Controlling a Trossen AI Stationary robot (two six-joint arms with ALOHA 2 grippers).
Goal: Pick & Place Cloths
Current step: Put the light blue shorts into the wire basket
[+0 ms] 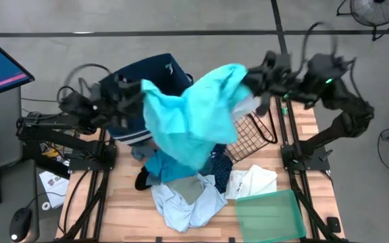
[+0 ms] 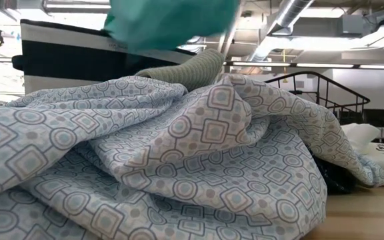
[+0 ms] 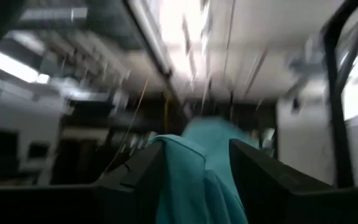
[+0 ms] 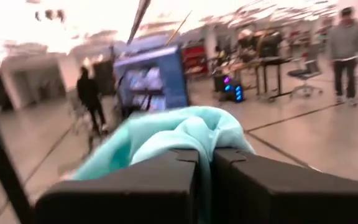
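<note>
A bright turquoise cloth [image 1: 194, 115] hangs spread in the air between my two grippers, above the far half of the table. My left gripper [image 1: 138, 91] is opening on its left end, in front of the navy striped bin [image 1: 150, 71]. My right gripper [image 1: 248, 79] is shut on its right end. In the low view only the cloth's underside [image 2: 172, 20] shows at the top. More cloths lie piled on the table: pale blue patterned [image 1: 188, 199], white [image 1: 252, 181], dotted navy [image 1: 218, 165] and black [image 1: 142, 179]. My left gripper has a bunched fold of the turquoise cloth [image 3: 191, 177] between its two opening fingers [image 3: 135, 180]. The cloth is lifted clear of the table and stretches away toward the other arm. My right gripper pinches the opposite end of the cloth [image 4: 188, 134] between its shut fingers [image 4: 160, 180]. The fabric bulges out past the fingertips and hangs clear of the table.
A black wire basket [image 1: 255, 128] stands under the right arm. A translucent green tray [image 1: 269, 214] sits at the table's near right corner. The patterned cloth [image 2: 179, 153] fills the low view, with a ribbed grey cloth [image 2: 185, 67] behind it. People [image 4: 347, 37] stand in the room beyond.
</note>
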